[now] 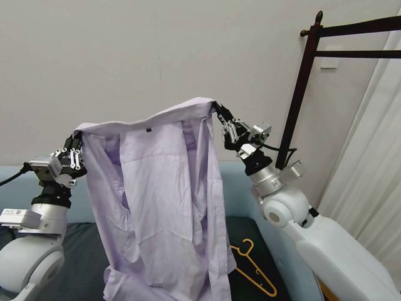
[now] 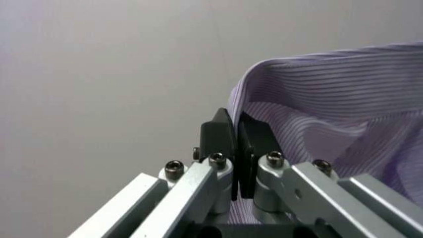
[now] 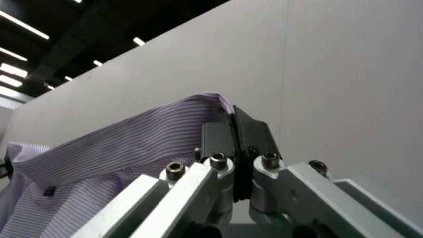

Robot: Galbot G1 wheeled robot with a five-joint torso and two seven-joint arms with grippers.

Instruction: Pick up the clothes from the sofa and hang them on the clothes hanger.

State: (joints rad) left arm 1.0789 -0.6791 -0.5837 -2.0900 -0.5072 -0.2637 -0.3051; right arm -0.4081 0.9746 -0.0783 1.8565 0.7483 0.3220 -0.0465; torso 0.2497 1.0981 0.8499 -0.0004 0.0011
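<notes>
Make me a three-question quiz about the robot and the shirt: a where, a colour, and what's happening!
1. Where is the hanger? A in a gripper B lying on the sofa C on the wall
2. What colour is the shirt? A green B lilac C red
3. How is the shirt held? A not held B by one gripper C by both grippers
Answers: B, it lies flat there. B, pale purple stripes. C, the left gripper and right gripper are each shut on its top edge.

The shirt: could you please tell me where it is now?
In the head view, the shirt hangs spread above the sofa, its top edge pinched by the left tool on the left and the right tool nearer the rack.
</notes>
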